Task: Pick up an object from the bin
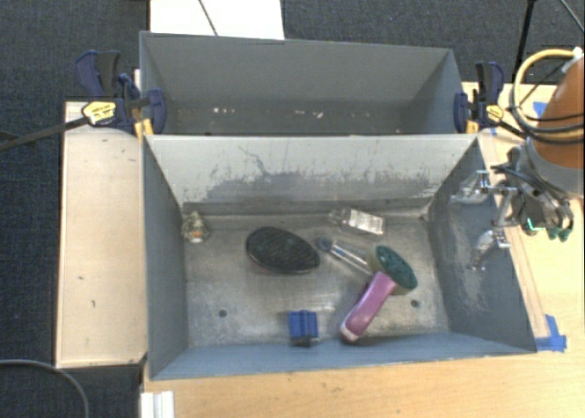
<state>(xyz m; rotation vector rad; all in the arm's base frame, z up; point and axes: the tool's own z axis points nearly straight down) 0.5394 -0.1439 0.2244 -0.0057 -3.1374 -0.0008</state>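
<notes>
Bin (174, 251): grey sheet metal, with sloping walls and a flat floor that is scuffed and scratched pale.
Gripper (482, 215): bare metal, at the end of the arm that enters from the right; it hangs over the bin's right sloping wall, above the floor.
Tool state: the two metal fingers stand apart, and nothing is between them.
Nearest thing: a brush (370, 302) with a smooth pink cylindrical handle and a round dark green head, lying slantwise on the right part of the floor. The head points up and right, and it lies apart from the gripper.
Clear tube (340, 252): thin and see-through, lying slantwise just left of the green head, its far end touching or tucked under it.
Clear wrapper (359, 221): crinkled, glossy plastic, near the back wall, above the tube.
Black oval (283, 250): a flat, dark, pebble-shaped pad with a fine ribbed or meshed surface, in the middle of the floor.
Blue block (303, 326): small, boxy and matt, at the front edge of the floor, left of the pink handle's end.
Small lump (193, 227): pale, partly glassy, in the back left corner; its kind cannot be told.
</notes>
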